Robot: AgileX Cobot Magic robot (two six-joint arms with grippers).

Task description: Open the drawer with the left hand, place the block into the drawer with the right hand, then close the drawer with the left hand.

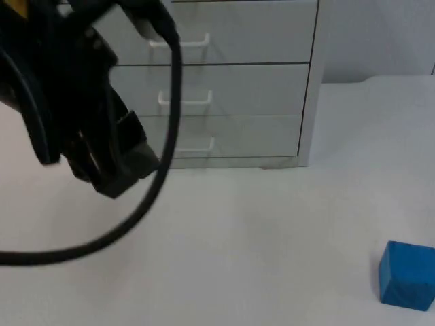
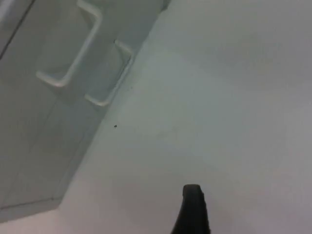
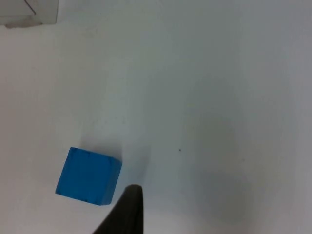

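Note:
A pale grey cabinet (image 1: 272, 88) stands at the back of the table, and its three drawers are all shut. Each drawer has a white handle; the lowest handle (image 1: 195, 146) is near the table top. My left gripper (image 1: 114, 173) hangs in front of the cabinet's left part, a little left of the handles and touching none. In the left wrist view two handles (image 2: 73, 51) show at an angle, some way off from the gripper. A blue block (image 1: 406, 275) lies on the table at the front right. My right gripper (image 3: 124, 214) hovers well above the table, not holding the block.
The white table top (image 1: 258, 238) stretches between the cabinet and the block. A grey partition wall (image 1: 380, 34) rises behind the cabinet's right side. A corner of the cabinet (image 3: 29, 12) appears in the right wrist view, far from the block.

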